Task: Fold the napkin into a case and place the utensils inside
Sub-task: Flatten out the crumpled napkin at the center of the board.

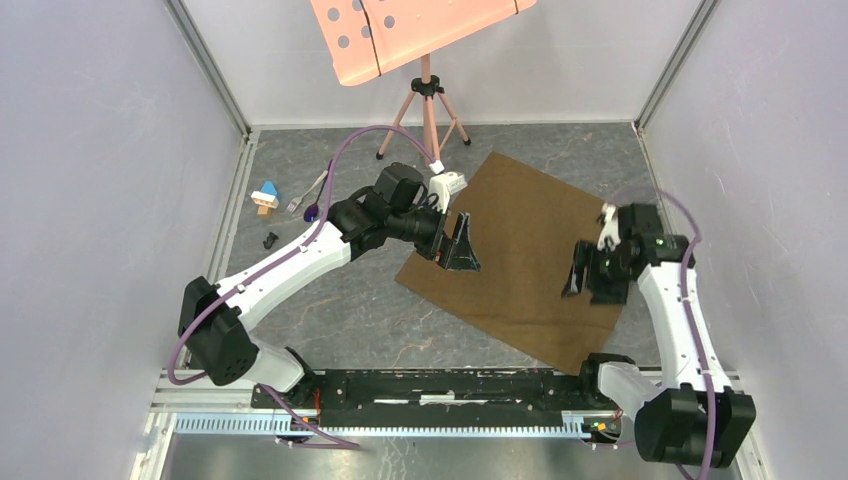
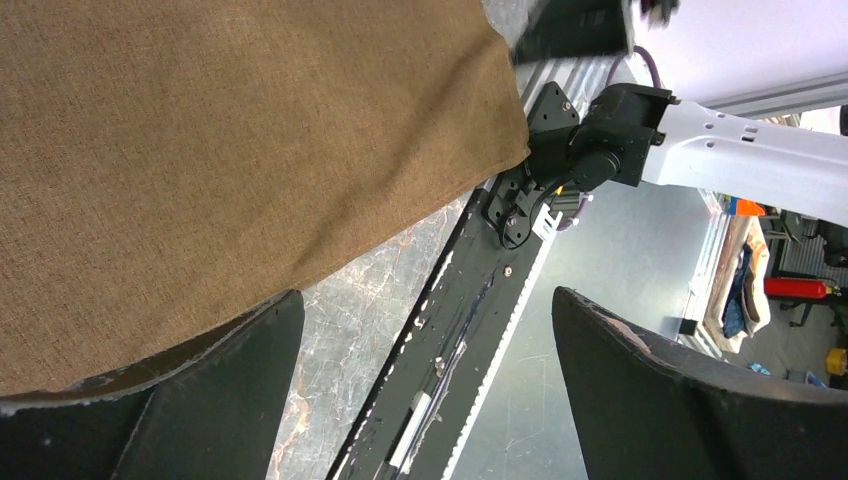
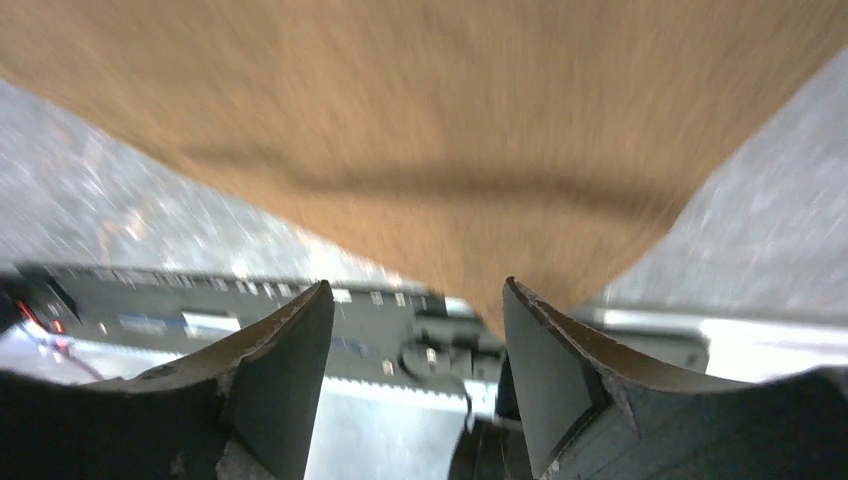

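Napkin (image 1: 530, 255) flat on table (image 1: 350, 320), right of centre. Fork (image 1: 305, 193), spoon (image 1: 312, 210), block (image 1: 266, 196), black piece (image 1: 270, 240) far left, well apart from napkin. Stand (image 1: 430, 100) behind napkin.

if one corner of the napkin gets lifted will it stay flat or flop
Likely flops: the napkin is thin woven cloth lying flat on the table, so a lifted corner should drape. Its coarse weave probably grips rather than slips; a push may bunch it.

The left arm (image 1: 285, 268) and right arm (image 1: 678, 315) have white shells with black joints. A purple cable (image 1: 345, 155) trails along each. Both end in black wedge-shaped jaws.
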